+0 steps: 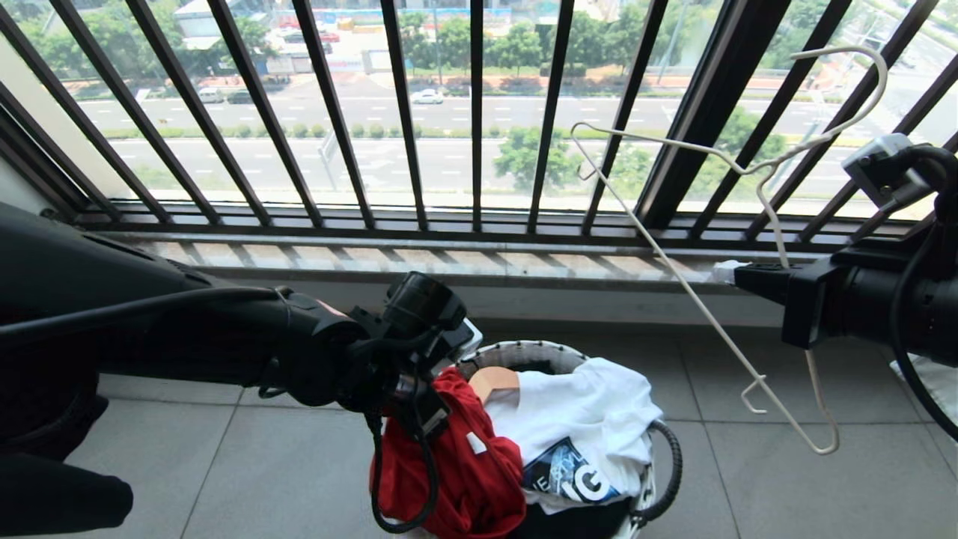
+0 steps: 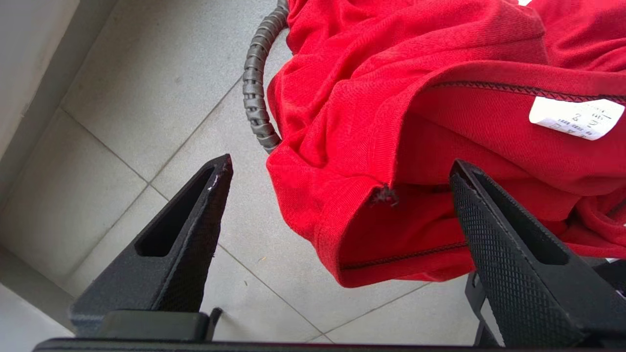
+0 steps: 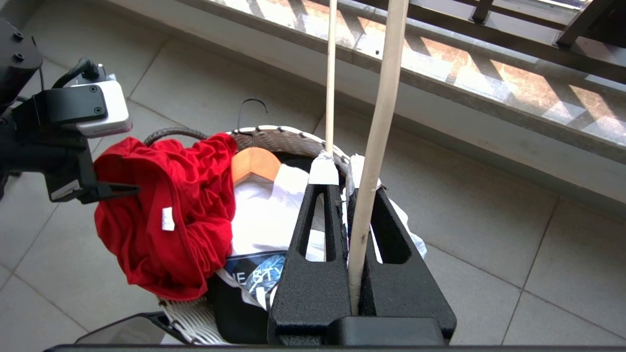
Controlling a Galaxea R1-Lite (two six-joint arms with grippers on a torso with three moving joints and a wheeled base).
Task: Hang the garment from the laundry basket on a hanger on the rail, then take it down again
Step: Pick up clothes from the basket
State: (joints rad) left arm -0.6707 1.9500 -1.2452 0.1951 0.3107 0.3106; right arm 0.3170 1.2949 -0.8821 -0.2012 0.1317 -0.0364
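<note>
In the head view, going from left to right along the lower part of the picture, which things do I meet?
Left gripper with open jaws → red T-shirt → white T-shirt → wire hanger → right gripper, jaws shut on that hanger.

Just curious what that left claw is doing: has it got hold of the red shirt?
No: the left gripper stands wide open, and the red shirt lies loose between its fingers.

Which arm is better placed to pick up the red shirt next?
The left. The left gripper stands open right at the garment, which drapes over the rim of the laundry basket. The right gripper is shut on the hanger, held off to the side, so it is occupied.
</note>
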